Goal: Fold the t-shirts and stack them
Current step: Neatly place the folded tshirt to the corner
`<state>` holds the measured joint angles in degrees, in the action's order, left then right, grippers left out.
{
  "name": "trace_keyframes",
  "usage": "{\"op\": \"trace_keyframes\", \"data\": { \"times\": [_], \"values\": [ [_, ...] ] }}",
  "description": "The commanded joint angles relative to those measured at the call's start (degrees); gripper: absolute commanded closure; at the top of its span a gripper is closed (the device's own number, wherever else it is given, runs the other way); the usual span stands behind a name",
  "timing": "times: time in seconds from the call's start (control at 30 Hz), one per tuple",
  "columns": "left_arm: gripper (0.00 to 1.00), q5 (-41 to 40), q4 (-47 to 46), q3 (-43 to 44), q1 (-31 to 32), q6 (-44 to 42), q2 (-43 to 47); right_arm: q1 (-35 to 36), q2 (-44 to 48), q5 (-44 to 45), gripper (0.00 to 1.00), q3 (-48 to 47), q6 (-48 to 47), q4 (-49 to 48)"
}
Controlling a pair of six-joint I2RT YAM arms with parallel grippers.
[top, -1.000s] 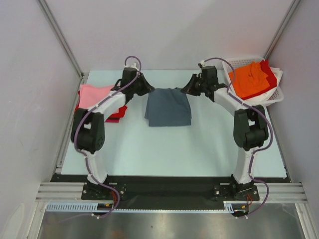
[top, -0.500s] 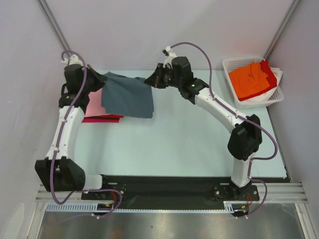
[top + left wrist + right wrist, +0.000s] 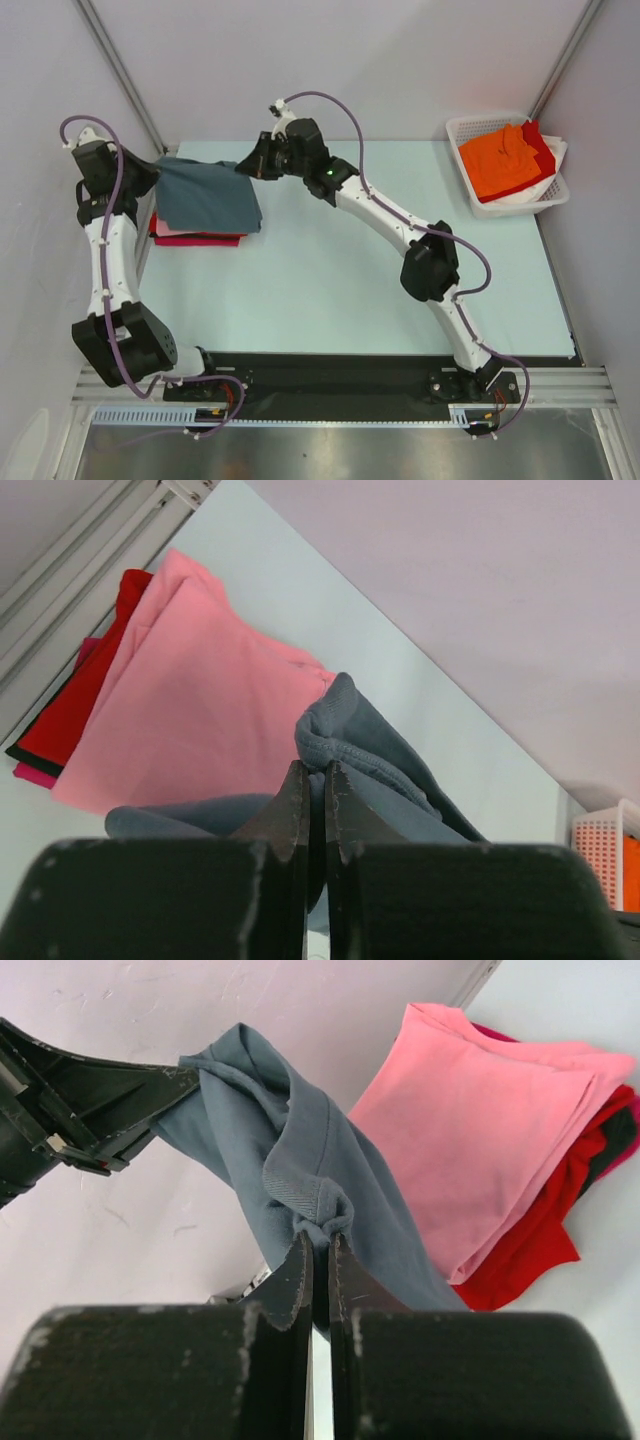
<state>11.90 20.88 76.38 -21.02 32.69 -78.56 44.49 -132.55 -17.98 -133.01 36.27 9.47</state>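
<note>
The left pincer [image 3: 316,770] is closed tight on a bunched edge of the grey tee [image 3: 205,195], and the right pincer [image 3: 318,1245] is closed on another bunch of the same edge (fabric fills the gap between each pair of fingers). The grey tee spans between them over the pink tee [image 3: 190,710]. The pink tee tops a red tee [image 3: 70,705] in a stack at the left edge of the table [image 3: 350,270].

Even, bright, diffuse light, soft shadows; wrist views blur the near claws.
</note>
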Motion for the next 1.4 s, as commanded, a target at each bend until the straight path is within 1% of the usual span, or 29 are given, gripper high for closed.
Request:
{"op": "trace_keyframes", "data": {
  "times": [0.0,0.2,0.33,0.53,0.7,0.93,1.03,1.13,1.17,1.23,1.3,1.33,1.37],
  "values": [
    [0.99,0.7,-2.4,2.6,-2.8,0.8,-0.4,0.3,-2.1,-0.2,1.00,-3.9,3.5,-7.2],
    [1.00,1.1,-2.5,5.7,-3.9,0.8,-3.8,0.4,-5.4,0.0,1.00,-4.3,7.8,-14.6],
    [1.00,-0.1,-3.5,6.4,-4.4,0.6,-4.9,1.1,-7.3,1.3,1.00,-4.5,8.4,-17.5],
    [1.00,2.5,-5.8,8.9,-5.4,1.9,-11.6,1.4,-11.4,4.2,1.00,-9.6,9.0,-18.6],
    [1.00,1.8,-8.5,11.6,-5.6,2.6,-15.6,1.2,-13.9,7.6,1.00,-9.8,10.9,-22.1],
    [1.00,3.5,-13.2,17.1,-5.9,5.3,-24.4,0.8,-19.5,10.5,1.00,-12.8,14.2,-27.0],
    [1.00,3.5,-14.4,18.3,-5.9,6.2,-26.9,0.2,-21.0,12.0,1.00,-12.8,15.4,-30.6],
    [1.00,2.8,-16.1,19.3,-5.9,7.1,-28.9,-0.3,-22.5,14.5,1.00,-11.1,17.3,-36.4],
    [1.00,3.0,-16.9,19.2,-5.9,7.4,-29.4,-0.6,-22.9,16.5,1.00,-10.0,19.1,-41.0],
    [1.00,3.2,-20.6,19.0,-5.9,8.8,-31.5,-1.2,-24.8,16.8,1.00,-10.1,22.2,-45.7],
    [1.00,4.5,-25.5,18.2,-6.0,10.5,-34.2,-1.7,-28.4,17.9,1.00,-12.8,22.7,-46.8],
    [0.96,4.5,-26.2,18.9,-5.9,10.8,-35.0,-1.7,-29.2,18.0,1.00,-14.5,22.7,-46.7],
    [0.89,4.4,-26.9,19.5,-5.9,11.0,-36.0,-1.7,-30.0,20.8,0.88,-14.3,22.7,-47.4]
  ]
}}
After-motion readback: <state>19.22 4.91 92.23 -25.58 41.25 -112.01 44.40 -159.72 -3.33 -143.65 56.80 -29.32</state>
